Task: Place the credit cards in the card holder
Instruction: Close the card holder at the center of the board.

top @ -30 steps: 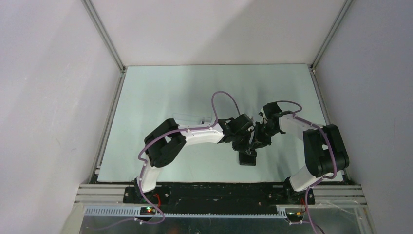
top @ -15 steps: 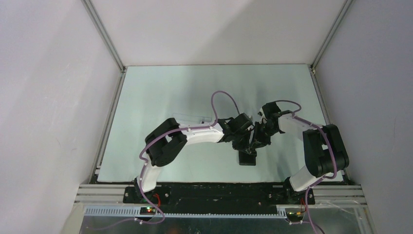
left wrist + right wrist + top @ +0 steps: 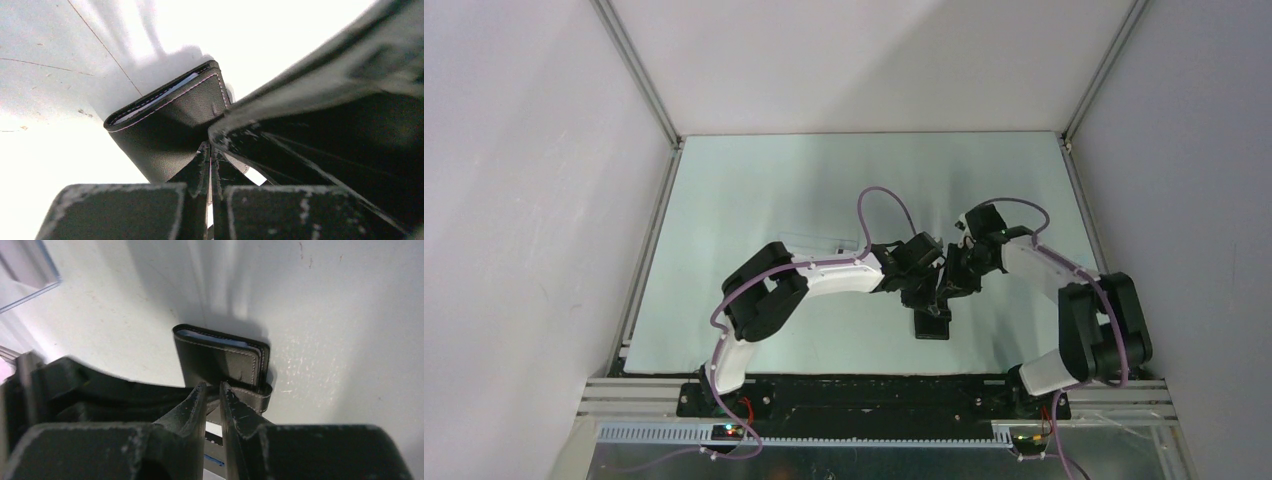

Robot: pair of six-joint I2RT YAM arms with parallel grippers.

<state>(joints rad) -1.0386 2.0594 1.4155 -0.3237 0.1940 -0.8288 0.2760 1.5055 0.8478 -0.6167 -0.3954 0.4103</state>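
Over on the left of the table (image 3: 754,190), the clear box (image 3: 819,242) sits well apart from the action, and there's not one loose card anywhere on the surface. Moving in to the middle, the left gripper (image 3: 210,167) is clenched tight, fingertips over the middle of the wallet (image 3: 167,127). I can't tell whether it's pinching anything. The wallet lies flat on the table near the middle, a little toward the robot, directly under both grippers. It's folded over, and a pale sliver shows along its open mouth. That could be a card edge or the lining, I can't say which. My read is that the cards are probably tucked inside and the loading is done, with only the fastening and letting go left. From above, the bare end of the wallet (image 3: 932,325) points back toward the arm bases, so its long axis looks to run near to far, though the far part is hidden under the fingers. From the right wrist, the long open edge faces away from the camera and the tab (image 3: 250,396) wraps round the right-hand end. On to the right gripper (image 3: 212,392): its jaws are drawn almost together, just a narrow slit between them, sitting right at that tab. I can't tell whether it's gripping the tab or just beside it.
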